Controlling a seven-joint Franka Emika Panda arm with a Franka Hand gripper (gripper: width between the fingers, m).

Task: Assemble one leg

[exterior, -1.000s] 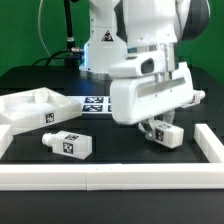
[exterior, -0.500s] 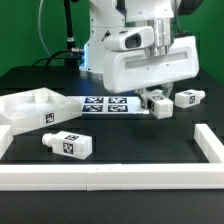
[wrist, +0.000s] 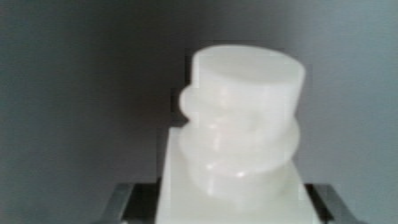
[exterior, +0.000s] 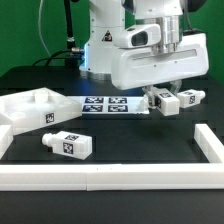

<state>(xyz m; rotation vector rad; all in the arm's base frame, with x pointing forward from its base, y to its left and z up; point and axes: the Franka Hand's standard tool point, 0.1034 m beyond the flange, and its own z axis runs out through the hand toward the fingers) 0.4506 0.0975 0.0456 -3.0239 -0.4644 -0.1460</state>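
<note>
You see the gripper (exterior: pixel 158 99) clamped on a leg (exterior: pixel 167 102); a second leg (exterior: pixel 190 97) lies on the desk (exterior: pixel 130 150) just beside the gripper, with the marker board (exterior: pixel 108 104) near it.

The gripper (exterior: pixel 160 98) has come up off the table (exterior: pixel 130 150) — a second ago it hung low over the front of the black surface with the leg (exterior: pixel 167 102) clamped in it, and now it holds that leg higher and farther back, just past the right edge of the marker board (exterior: pixel 105 104) in the exterior view. In the last half second it drifted slightly toward that view's right. The lift uncovered a second leg (exterior: pixel 192 97) — partly hidden behind the hand before — and more of the board's tags.
</note>
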